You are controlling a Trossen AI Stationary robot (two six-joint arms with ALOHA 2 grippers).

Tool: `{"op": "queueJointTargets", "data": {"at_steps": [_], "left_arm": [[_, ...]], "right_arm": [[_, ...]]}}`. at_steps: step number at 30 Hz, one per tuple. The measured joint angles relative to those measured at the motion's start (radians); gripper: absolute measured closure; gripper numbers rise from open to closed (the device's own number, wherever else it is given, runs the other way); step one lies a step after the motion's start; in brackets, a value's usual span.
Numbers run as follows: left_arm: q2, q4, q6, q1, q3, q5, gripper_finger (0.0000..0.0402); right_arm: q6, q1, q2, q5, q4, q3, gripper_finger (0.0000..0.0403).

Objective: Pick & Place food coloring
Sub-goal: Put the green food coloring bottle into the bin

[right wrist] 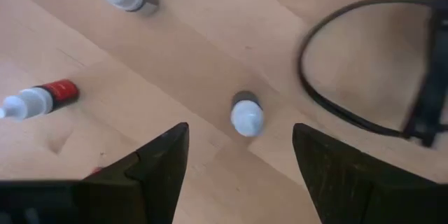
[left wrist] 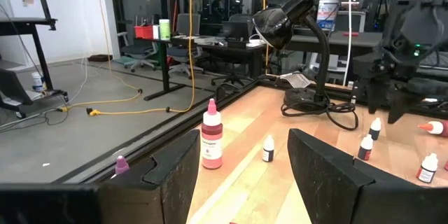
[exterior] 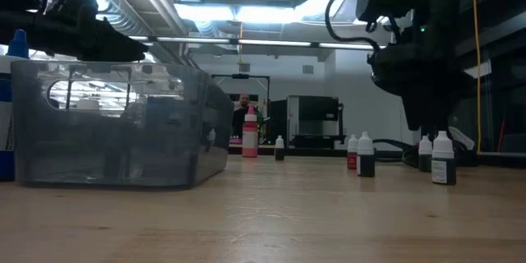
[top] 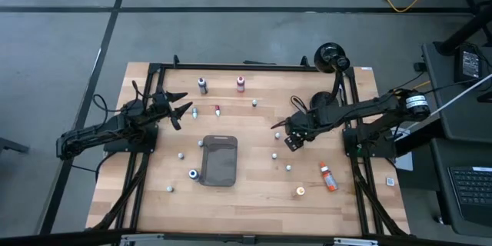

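Note:
Several tiny food coloring bottles stand scattered on the wooden table (top: 254, 207). A red one (top: 241, 84) and a dark one (top: 202, 84) stand near the far edge, and an orange one (top: 328, 177) lies at the right. My right gripper (right wrist: 239, 131) points down, open, above an upright white-capped bottle (right wrist: 246, 115) and clear of it. In the high view this gripper (top: 292, 140) is right of the table's middle. My left gripper (left wrist: 243, 136) is open and level at the table's left (top: 181, 108), with nothing between its fingers.
A dark grey tray (top: 219, 161) sits near the middle, with small bottles around it. A black desk lamp (top: 332, 56) stands at the far right corner, and its cable (right wrist: 329, 105) runs across the table close to the bottle under my right gripper. A red-labelled bottle (right wrist: 38, 101) stands nearby.

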Motion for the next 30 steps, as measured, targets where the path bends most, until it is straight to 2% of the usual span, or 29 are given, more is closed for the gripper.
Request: {"op": "queueJointTargets", "data": {"at_steps": [7, 16, 25, 30], "left_arm": [[0.0, 0.0, 0.0, 0.0, 0.0, 0.0, 0.019], [0.0, 0.0, 0.0, 0.0, 0.0, 0.0, 0.019], [0.0, 0.0, 0.0, 0.0, 0.0, 0.0, 0.019], [0.0, 0.0, 0.0, 0.0, 0.0, 0.0, 0.019]], "right_arm": [[0.023, 0.009, -0.001, 0.001, 0.034, -0.036, 0.0146], [0.078, 0.076, -0.004, 0.004, 0.105, -0.1, 0.0146], [0.19, 0.163, -0.049, 0.117, 0.125, -0.156, 0.0146], [0.283, 0.236, -0.105, 0.172, 0.224, -0.237, 0.0146]]}}
